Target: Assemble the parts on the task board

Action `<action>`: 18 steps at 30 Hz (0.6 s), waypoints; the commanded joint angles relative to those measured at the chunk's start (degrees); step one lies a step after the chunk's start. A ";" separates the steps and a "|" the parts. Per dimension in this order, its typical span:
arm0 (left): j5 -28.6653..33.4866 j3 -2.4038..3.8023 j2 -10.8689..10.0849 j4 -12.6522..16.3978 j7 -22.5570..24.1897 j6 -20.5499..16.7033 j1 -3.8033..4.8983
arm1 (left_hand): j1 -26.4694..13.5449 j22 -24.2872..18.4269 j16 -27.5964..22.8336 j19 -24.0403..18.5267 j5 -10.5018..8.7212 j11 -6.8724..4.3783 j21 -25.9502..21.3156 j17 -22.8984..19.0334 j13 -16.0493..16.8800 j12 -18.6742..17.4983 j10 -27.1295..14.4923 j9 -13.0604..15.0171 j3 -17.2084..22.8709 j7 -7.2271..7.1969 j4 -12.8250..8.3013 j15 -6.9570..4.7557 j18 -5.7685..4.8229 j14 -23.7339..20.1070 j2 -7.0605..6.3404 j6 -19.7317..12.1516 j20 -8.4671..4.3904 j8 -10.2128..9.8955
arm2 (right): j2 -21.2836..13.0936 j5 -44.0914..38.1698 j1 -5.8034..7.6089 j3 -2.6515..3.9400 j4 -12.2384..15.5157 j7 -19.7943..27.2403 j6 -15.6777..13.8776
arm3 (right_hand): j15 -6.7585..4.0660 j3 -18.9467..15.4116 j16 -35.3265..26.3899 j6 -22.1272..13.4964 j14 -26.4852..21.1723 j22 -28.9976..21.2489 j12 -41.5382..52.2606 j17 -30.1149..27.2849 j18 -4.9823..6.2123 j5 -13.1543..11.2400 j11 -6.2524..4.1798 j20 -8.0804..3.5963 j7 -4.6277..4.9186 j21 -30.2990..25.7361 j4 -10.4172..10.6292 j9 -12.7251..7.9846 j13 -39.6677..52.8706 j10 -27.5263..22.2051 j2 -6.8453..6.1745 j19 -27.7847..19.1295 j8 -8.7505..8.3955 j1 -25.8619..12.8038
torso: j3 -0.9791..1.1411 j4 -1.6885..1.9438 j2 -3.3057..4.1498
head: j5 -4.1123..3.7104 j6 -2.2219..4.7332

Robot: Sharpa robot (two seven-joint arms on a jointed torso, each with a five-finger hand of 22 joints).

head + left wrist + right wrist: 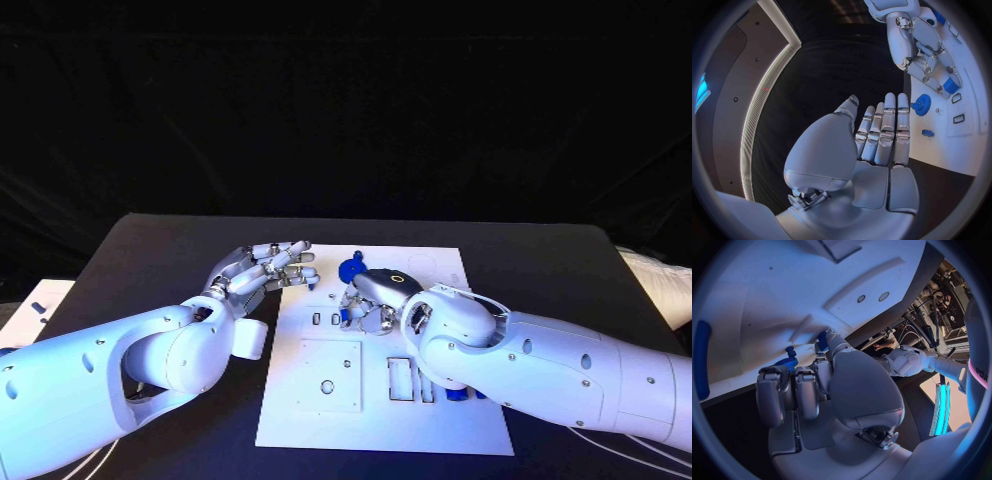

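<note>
While the right hand (378,297) hovers low over the upper middle of the white board (433,425), the relation that matters is where the blue gear (352,268) lies from its fingers: just beyond them, toward 11 o'clock in the head view, near the board's far edge. The right hand is clearly the nearer one. Its fingers curl downward toward the board, and the right wrist view shows a small blue part (822,340) at the fingertips, though whether it is pinched or only touched cannot be told.

The left hand (268,267) sits at about 9 o'clock from the gear, off the board's left edge, fingers straight and lying together, holding nothing. In the left wrist view the gear (921,105) lies just to the right of those fingertips (891,100), close beside them, with a smaller blue piece (927,133) flat on the board beside it.

More blue pieces (459,393) rest at the board's right side, around 4 o'clock, partly hidden by the right arm. Judging by this, the assembly is still at an early stage.
</note>
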 commanded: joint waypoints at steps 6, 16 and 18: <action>0.12 0.02 0.08 0.11 0.58 1.05 0.01 | 0.35 -0.06 -0.33 0.26 0.33 0.10 -0.15 0.06 -0.04 -0.20 0.38 -0.03 0.00 0.11 -0.20 0.10 0.67 -0.19 0.05 0.31 0.17 -0.30 | -0.15 -1.50 -0.65 -0.57 -0.17 -3.39 4.80 | 0.19 -0.87 -0.05 -0.05 5.94 8.84 -1.59 14.51 -0.69 0.31 -0.80 -0.09 -0.39 -0.45 1.07 -0.29 -7.51 0.16 -1.62 2.21 -0.84 -2.28 | -0.03 0.00 0.02 | -0.02 -0.01; 0.12 0.02 0.08 0.07 0.53 1.09 0.01 | 0.35 -0.06 -0.33 0.26 0.33 0.10 -0.15 0.06 -0.04 -0.20 0.38 -0.03 0.00 0.11 -0.20 0.10 0.67 -0.19 0.05 0.31 0.17 -0.30 | -0.11 -1.86 -0.66 -0.57 -0.07 -4.39 3.53 | 1.08 -2.03 -0.26 -2.60 5.85 8.31 -4.54 14.13 -0.57 1.39 0.22 0.74 0.73 -0.78 2.63 -0.86 -9.33 -1.44 -3.99 1.89 -2.18 -4.45 | -0.01 -0.02 0.05 | -0.04 0.04; 0.12 0.02 0.08 0.06 0.52 1.10 0.01 | 0.35 -0.06 -0.33 0.26 0.33 0.10 -0.15 0.06 -0.04 -0.20 0.38 -0.03 0.00 0.11 -0.20 0.10 0.67 -0.19 0.05 0.31 0.17 -0.30 | -0.10 -1.91 -0.66 -0.57 -0.04 -4.47 3.21 | 1.17 -2.21 -0.29 -2.89 5.83 8.26 -5.05 14.08 -0.56 1.50 0.31 0.85 0.82 -0.82 2.99 -0.93 -9.67 -1.70 -4.38 1.86 -2.22 -4.78 | -0.01 -0.03 0.05 | -0.03 0.05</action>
